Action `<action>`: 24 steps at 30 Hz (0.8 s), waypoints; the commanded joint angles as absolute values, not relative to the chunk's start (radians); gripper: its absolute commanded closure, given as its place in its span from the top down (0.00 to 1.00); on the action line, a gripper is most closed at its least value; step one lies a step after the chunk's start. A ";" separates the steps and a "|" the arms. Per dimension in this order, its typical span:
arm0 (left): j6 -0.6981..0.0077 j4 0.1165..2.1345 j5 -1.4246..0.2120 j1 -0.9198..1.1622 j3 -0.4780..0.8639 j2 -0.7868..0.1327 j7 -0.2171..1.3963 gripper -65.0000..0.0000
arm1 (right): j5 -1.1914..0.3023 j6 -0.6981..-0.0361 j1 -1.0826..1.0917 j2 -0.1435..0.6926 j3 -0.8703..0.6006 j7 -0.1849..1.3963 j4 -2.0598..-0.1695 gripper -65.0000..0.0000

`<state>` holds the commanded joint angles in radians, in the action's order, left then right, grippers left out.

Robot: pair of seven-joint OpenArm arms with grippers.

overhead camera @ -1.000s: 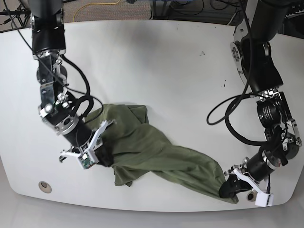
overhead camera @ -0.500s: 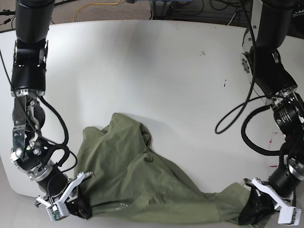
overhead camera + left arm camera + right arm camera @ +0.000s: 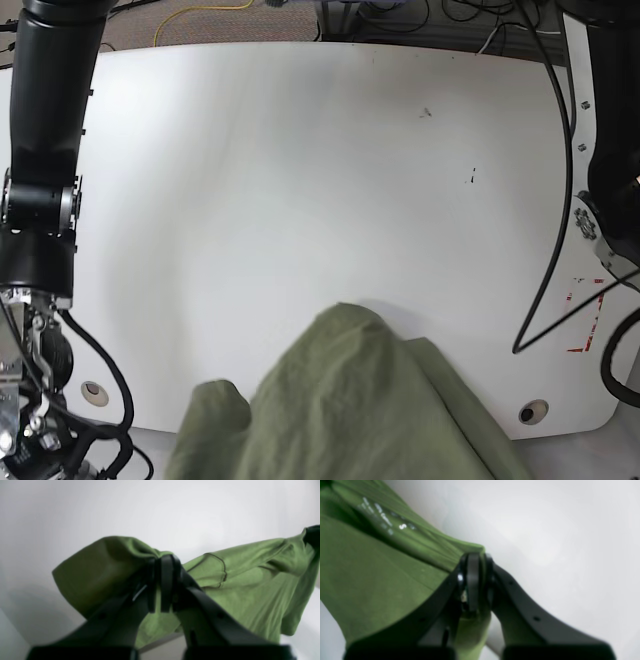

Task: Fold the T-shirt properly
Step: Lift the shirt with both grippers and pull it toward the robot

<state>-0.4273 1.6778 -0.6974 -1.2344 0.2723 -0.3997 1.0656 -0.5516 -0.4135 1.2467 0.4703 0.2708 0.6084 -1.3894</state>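
Observation:
The olive-green T-shirt (image 3: 350, 400) bunches at the near edge of the white table (image 3: 300, 180) and runs out of the bottom of the base view. Both grippers are below that view's edge. In the left wrist view my left gripper (image 3: 161, 562) is shut on a fold of the T-shirt (image 3: 250, 580), which hangs slack to the right with a sleeve seam showing. In the right wrist view my right gripper (image 3: 473, 557) is shut on an edge of the T-shirt (image 3: 382, 580); a pale printed label (image 3: 382, 517) shows on the cloth at upper left.
My right arm (image 3: 40, 200) rises along the left edge and my left arm (image 3: 610, 150) along the right. Two round holes (image 3: 93, 392) (image 3: 533, 411) sit near the table's front corners. Red marks (image 3: 585, 320) lie at the right. Cables (image 3: 200, 15) lie beyond the far edge.
Both grippers have drawn back over the table's near edge and out of the base view, dragging the T-shirt with them. The cloth now covers only the front middle of the table.

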 joint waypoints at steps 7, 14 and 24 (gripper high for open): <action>-0.427 1.517 -0.705 -1.411 0.272 -0.440 1.066 0.00 | -0.552 -0.414 1.402 0.437 0.274 0.611 -1.311 0.00; -0.427 1.494 -0.705 -1.438 0.266 -0.444 1.067 0.00 | -0.552 -0.414 1.405 0.438 0.274 0.616 -1.299 0.00; -0.427 1.550 -0.707 -1.244 0.269 -0.441 1.069 0.00 | -0.558 -0.414 1.116 0.515 0.265 0.621 -1.374 0.00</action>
<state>-0.4273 1.5505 -0.7066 -1.2436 0.2693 -0.4411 1.0687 -0.5577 -0.4135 1.1162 0.5148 0.2647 0.6206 -1.3740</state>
